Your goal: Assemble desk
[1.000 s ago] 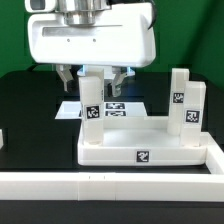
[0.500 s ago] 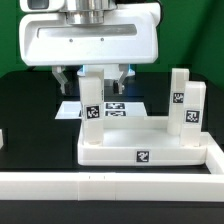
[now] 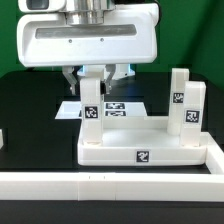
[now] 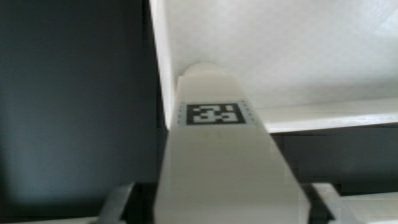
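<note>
The desk top (image 3: 140,145), a white slab with a raised rim, lies on the black table. A tagged leg (image 3: 90,105) stands upright at its corner on the exterior view's left. Two more legs (image 3: 178,98) (image 3: 195,108) stand at its right side. My gripper (image 3: 92,78) hangs over the left leg, its fingers (image 3: 72,76) pressed in on both sides of the leg's upper end. In the wrist view the leg (image 4: 217,140) runs up between the fingers (image 4: 121,206) of the gripper (image 4: 217,208), with the slab (image 4: 285,50) beyond it.
The marker board (image 3: 120,107) lies flat behind the slab. A long white rail (image 3: 110,185) runs along the front of the table. A small white piece (image 3: 2,140) shows at the left edge.
The fingers stood wide apart beside the left leg and have since closed in on it. The gripper has turned in place, and the desk parts have hardly moved.
</note>
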Tool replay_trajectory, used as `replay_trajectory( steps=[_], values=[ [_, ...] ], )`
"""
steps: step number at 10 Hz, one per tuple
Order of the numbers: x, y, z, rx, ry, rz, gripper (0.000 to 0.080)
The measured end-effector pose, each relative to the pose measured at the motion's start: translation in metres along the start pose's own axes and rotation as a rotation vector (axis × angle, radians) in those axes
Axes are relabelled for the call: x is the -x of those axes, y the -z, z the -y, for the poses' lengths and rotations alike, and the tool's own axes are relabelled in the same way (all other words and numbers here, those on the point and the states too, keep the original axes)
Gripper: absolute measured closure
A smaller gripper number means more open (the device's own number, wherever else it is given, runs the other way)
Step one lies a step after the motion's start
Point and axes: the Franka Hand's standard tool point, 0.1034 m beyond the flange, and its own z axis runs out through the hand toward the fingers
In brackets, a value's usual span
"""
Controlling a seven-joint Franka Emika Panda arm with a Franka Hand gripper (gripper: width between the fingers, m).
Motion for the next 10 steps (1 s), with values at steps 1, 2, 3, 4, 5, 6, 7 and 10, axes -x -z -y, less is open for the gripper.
replay_trajectory(
  steps=[1,2,3,4,5,6,7,10],
  values=[
    [0.0000,0.0000,0.0000,0.000,0.000,0.000,0.0512],
    [0.0000,0.0000,0.0000,0.000,-0.015,0.000,0.0512],
    [0.0000,-0.0002,-0.0001,-0.001,-0.074,0.000,0.0512],
    [-0.0001,-0.0003,-0.0007,-0.001,-0.180,-0.001,0.0511],
    [-0.0003,-0.0006,-0.0014,0.000,-0.290,-0.001,0.0511],
    [-0.0006,-0.0007,-0.0017,0.002,-0.408,-0.002,0.0511],
    [-0.0006,-0.0008,-0.0023,0.003,-0.517,-0.002,0.0511],
    [0.0008,-0.0011,-0.0023,0.000,-0.832,0.005,0.0511]
  ],
)
